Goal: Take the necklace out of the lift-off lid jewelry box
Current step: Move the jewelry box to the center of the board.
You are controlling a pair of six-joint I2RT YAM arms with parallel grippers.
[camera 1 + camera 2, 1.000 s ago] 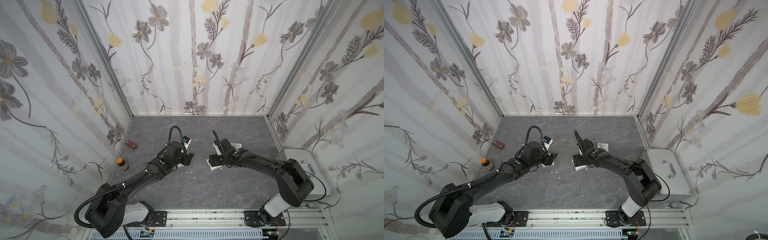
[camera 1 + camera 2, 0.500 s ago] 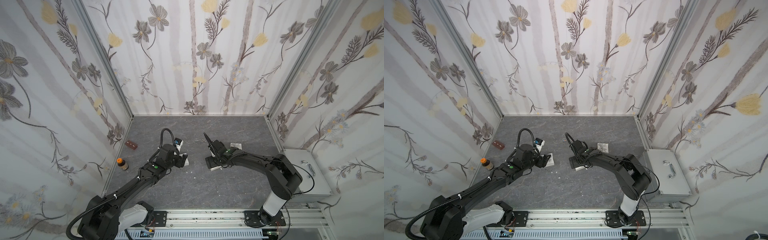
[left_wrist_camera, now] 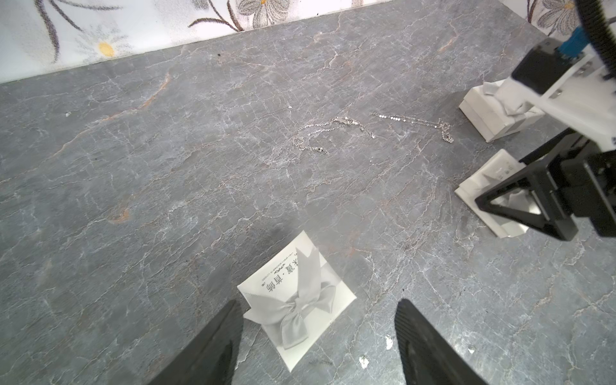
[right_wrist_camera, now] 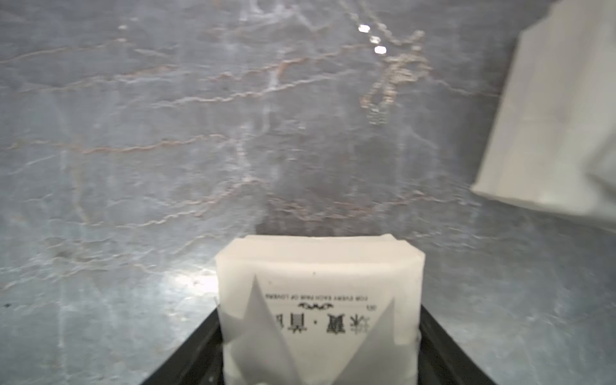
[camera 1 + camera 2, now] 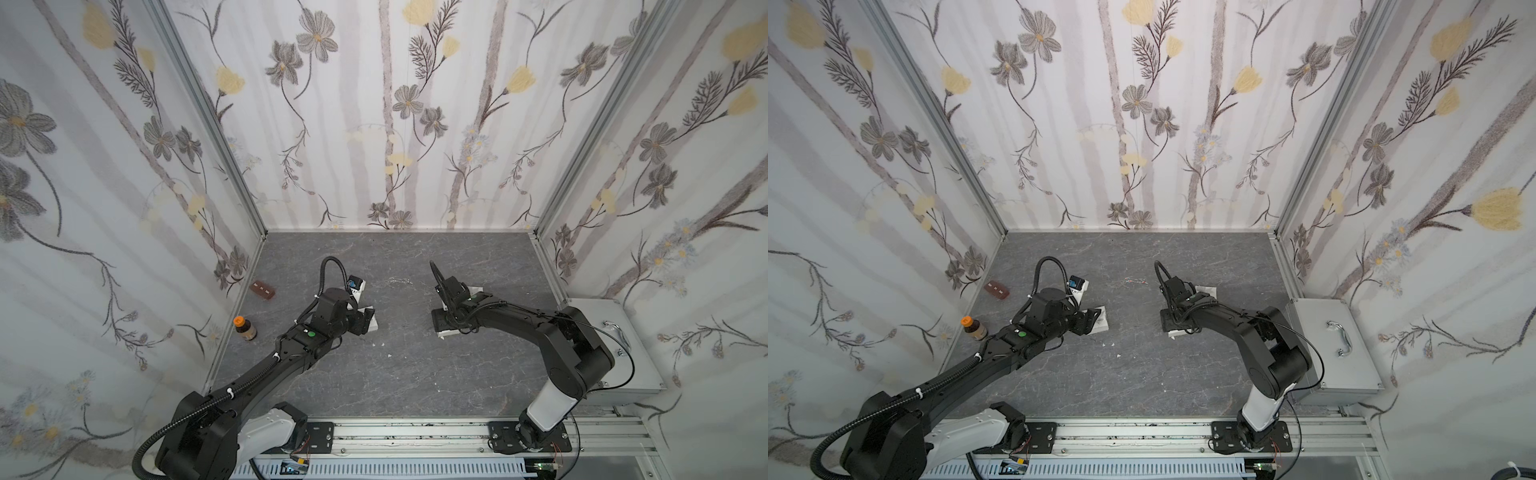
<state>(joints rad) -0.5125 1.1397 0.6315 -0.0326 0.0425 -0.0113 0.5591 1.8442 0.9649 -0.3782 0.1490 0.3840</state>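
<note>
While right pincer (image 4: 320, 313) clasps jewelry box (image 4: 316, 263), necklace (image 4: 390, 76) ahead, on table (image 4: 133, 166).

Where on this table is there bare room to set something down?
Free: the near strip of table by the arm bases, and the far strip along the back wall. Crowded: mid-table, around necklace, bowed box and white box.

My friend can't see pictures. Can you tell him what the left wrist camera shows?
A white square box with a grey ribbon bow lies on a grey marbled tabletop between the open black fingers of the left gripper. Beyond it, thin silver chains lie loose.
</note>
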